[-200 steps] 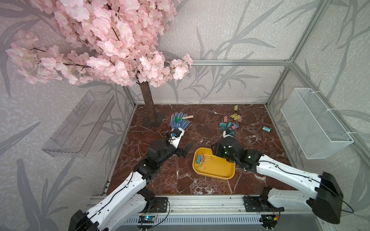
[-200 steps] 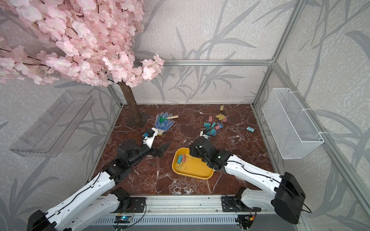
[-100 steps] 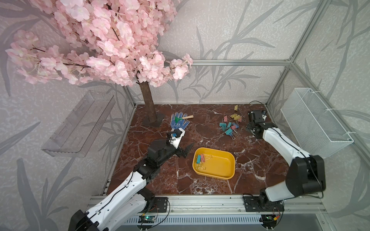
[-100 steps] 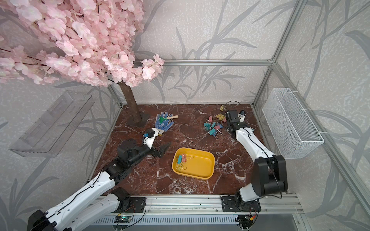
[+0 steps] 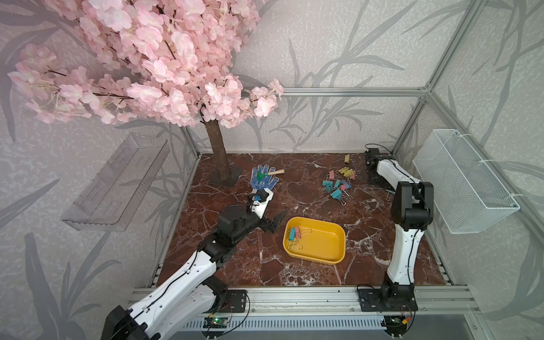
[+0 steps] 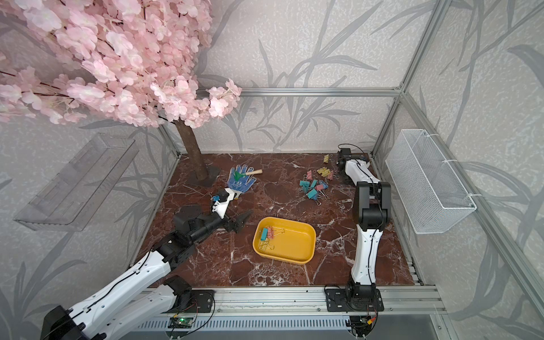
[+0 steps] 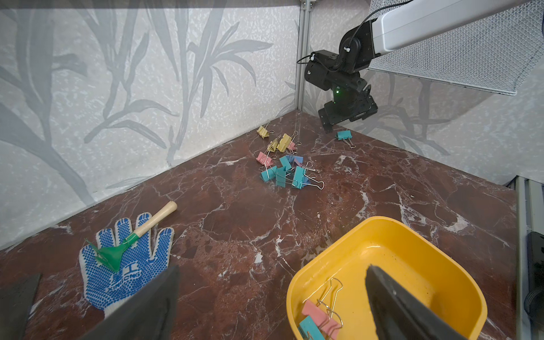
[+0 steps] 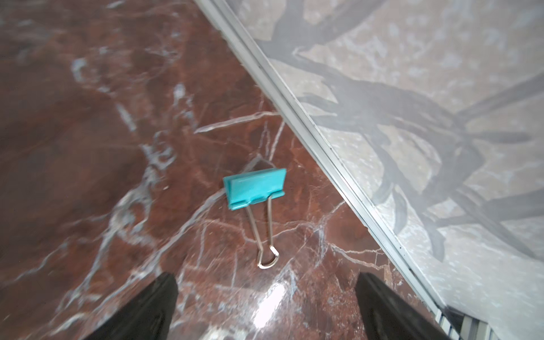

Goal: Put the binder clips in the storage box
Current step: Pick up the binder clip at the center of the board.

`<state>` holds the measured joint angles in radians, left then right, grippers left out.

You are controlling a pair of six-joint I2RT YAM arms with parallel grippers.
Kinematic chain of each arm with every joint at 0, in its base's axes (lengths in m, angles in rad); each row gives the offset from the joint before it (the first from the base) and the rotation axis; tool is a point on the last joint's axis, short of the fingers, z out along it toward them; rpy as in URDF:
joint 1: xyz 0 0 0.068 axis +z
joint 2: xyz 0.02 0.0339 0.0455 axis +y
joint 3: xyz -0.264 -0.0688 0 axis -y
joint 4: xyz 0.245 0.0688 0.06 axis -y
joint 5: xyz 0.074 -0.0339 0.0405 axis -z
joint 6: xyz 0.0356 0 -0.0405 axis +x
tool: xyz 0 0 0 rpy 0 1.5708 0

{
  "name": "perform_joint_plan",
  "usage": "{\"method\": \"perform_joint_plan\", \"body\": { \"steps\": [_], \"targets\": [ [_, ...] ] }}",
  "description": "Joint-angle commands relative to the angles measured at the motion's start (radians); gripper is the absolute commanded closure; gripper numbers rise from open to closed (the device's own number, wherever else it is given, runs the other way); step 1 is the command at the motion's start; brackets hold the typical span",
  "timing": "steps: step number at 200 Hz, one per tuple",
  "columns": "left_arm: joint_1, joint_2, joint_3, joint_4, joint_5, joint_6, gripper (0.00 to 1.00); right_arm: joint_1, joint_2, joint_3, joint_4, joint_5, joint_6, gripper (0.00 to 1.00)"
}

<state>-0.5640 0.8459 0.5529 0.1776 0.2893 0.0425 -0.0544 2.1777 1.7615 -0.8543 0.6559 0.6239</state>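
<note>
Gaping empty, the right gripper (image 8: 265,278) hovers near a lone teal binder clip (image 8: 254,188) by the wall. A second ago it was above the yellow storage box (image 5: 321,240), beside the open left gripper (image 7: 273,269).

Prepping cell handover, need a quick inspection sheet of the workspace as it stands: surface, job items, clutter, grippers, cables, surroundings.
Surface: red-brown marble tabletop, no spills seen.
Job's things: storage box holds a few binder clips; loose pile sits on the tabletop; lone teal clip lies near the side wall.
Clutter: blue dotted glove with a small green rake on it; tree trunk on its base plate.
Grippers: left gripper open, empty, beside the storage box; right gripper open, empty, above the lone teal clip.
Cables: black cable loops at the right wrist; no snag seen.
Surroundings: wire mesh basket and clear shelf on the walls; blossom canopy overhead.
</note>
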Motion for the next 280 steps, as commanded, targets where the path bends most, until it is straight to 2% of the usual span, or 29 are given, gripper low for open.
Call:
{"method": "perform_joint_plan", "body": {
  "steps": [1, 55, 89, 119, 146, 174, 189, 223, 280],
  "targets": [
    [-0.005, 0.004, -0.018, 0.037, 0.031, -0.017, 0.0, -0.042, 0.036, 0.038, -0.048, -0.105, 0.062, 0.01],
    [-0.006, 0.006, -0.02, 0.04, 0.028, -0.014, 0.0, -0.142, 0.072, 0.114, -0.109, -0.294, 0.089, 0.01],
    [-0.006, 0.005, -0.02, 0.036, 0.027, -0.012, 0.0, -0.217, 0.112, 0.167, -0.131, -0.441, 0.04, 0.01],
    [-0.006, 0.004, -0.02, 0.034, 0.025, -0.01, 0.0, -0.259, 0.157, 0.254, -0.188, -0.467, -0.011, 0.01],
    [-0.005, 0.003, -0.019, 0.033, 0.025, -0.007, 0.0, -0.279, 0.213, 0.346, -0.217, -0.521, -0.112, 0.0],
    [-0.006, 0.002, -0.018, 0.029, 0.019, -0.003, 0.0, -0.279, 0.302, 0.519, -0.334, -0.52, -0.177, 0.05],
    [-0.006, 0.003, -0.019, 0.028, 0.014, -0.001, 0.0, -0.278, 0.35, 0.605, -0.402, -0.563, -0.204, 0.05],
    [-0.006, 0.005, -0.017, 0.021, 0.009, 0.004, 0.0, -0.278, 0.366, 0.63, -0.419, -0.59, -0.229, 0.05],
    [-0.007, -0.001, -0.015, 0.017, 0.001, 0.006, 0.0, -0.282, 0.377, 0.638, -0.479, -0.637, -0.24, 0.27]
  ]
}}
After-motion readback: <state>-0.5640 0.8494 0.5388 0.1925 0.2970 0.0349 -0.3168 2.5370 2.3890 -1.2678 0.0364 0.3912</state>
